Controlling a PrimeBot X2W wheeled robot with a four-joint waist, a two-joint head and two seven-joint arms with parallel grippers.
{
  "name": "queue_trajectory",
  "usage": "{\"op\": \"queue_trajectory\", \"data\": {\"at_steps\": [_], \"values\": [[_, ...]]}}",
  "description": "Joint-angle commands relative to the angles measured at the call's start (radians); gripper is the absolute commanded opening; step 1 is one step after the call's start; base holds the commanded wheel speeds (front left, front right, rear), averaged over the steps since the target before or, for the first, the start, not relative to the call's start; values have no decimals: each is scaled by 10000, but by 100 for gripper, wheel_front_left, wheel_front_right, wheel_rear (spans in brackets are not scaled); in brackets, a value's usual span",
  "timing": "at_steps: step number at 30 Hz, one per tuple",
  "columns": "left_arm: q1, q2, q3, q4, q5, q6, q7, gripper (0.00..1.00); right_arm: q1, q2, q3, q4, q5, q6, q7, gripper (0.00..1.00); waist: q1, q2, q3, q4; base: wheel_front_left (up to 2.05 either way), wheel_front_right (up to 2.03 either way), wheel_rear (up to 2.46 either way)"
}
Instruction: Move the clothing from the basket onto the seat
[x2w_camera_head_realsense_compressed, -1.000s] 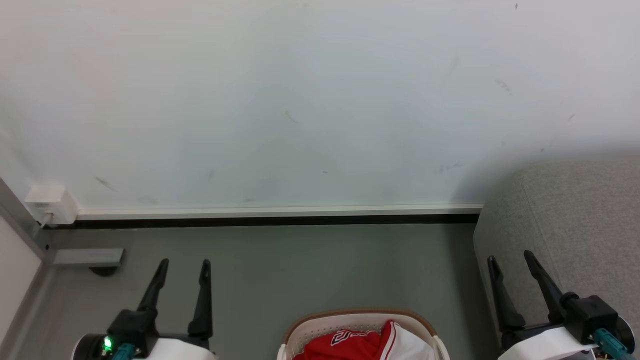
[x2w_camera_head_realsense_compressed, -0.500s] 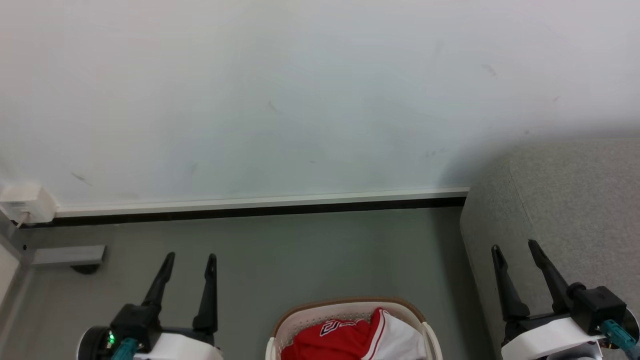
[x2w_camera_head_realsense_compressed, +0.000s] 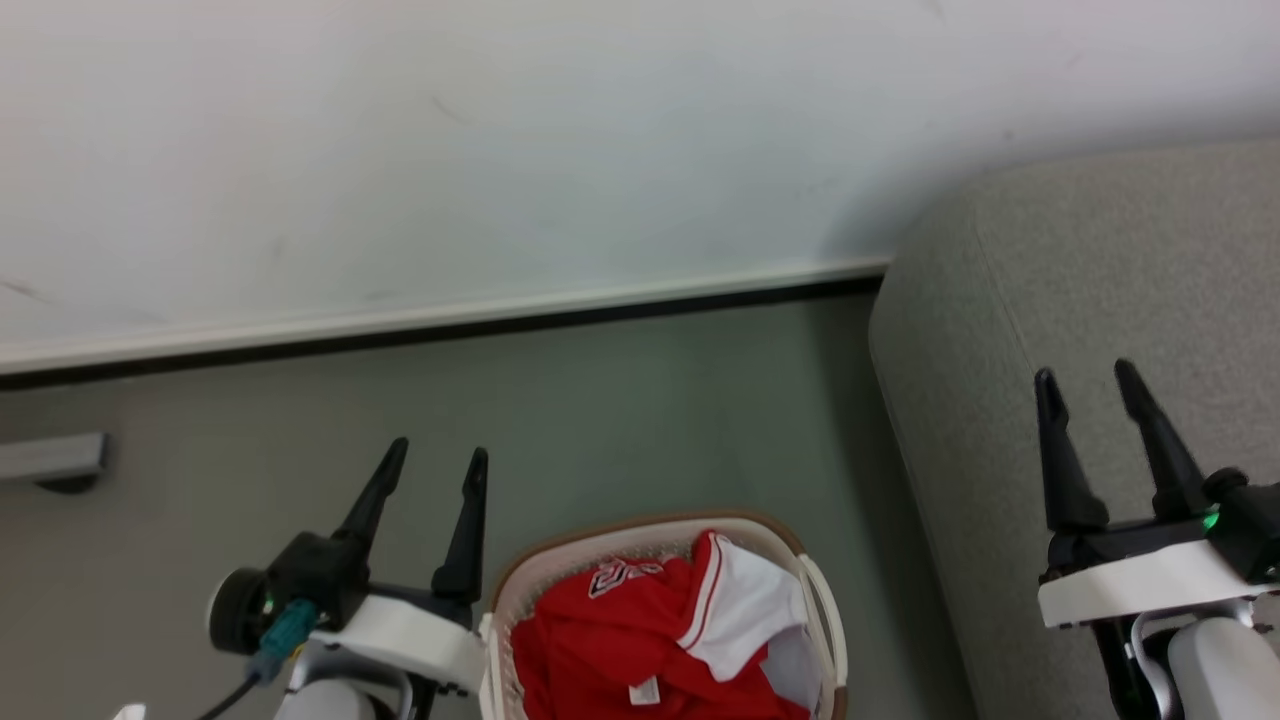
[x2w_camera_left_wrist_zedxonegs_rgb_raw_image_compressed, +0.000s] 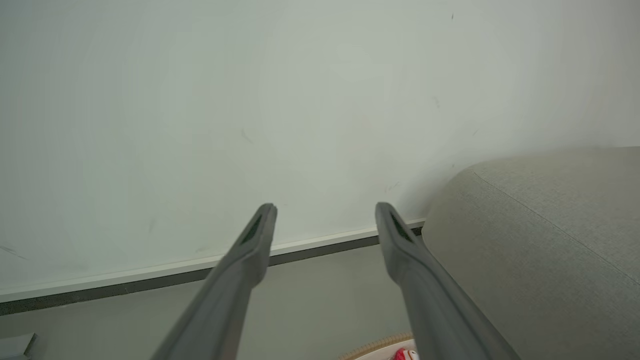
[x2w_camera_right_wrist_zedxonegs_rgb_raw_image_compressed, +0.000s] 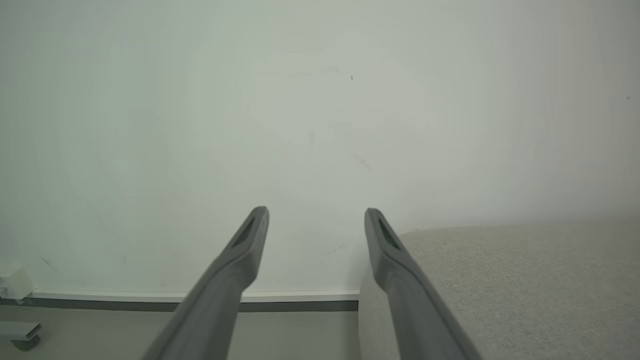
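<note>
1. Both grippers were empty, fingers apart on each: left gripper at lower left, right gripper at lower right, over the seat.
2. Clothing lay heaped in the basket, bottom centre of frame. The basket's near part was cut off by the bottom edge. No cloth on the visible seat.
3. Risk: left wrist sat just beside the basket's left rim. A careless inward swing could shove or tip it.
4. Risk: a shallow pinch might take one layer only. Trailing cloth could catch the rim and drag the basket.
5. Risk: a release near the seat's rounded corner could let cloth slide to the floor.
</note>
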Motion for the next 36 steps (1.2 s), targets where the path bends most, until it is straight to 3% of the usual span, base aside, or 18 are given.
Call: {"op": "queue_trajectory", "data": {"at_steps": [1,15,26,36], "values": [[-336,37,-111,224,-50,-69,-7,100,-220,-46,-110,-137,73,-21,-21,100,-1,0,743,-365,0,0,0],[-2636,243,-787,3859,-289,-367,-8,100,-1523,139,-691,-1391,-224,-21,-21,100,-1,0,2957,-1417,0,0,0],[-4707,241,-2181,7233,-393,-428,410,100,-2087,402,-939,-2576,-286,-21,-21,100,-1,0,4581,-1918,0,0,0],[-6227,443,-3221,9098,-580,-413,1276,100,-2640,782,-1067,-3543,714,-22,-21,100,-1,0,5922,-2619,0,0,0]]}}
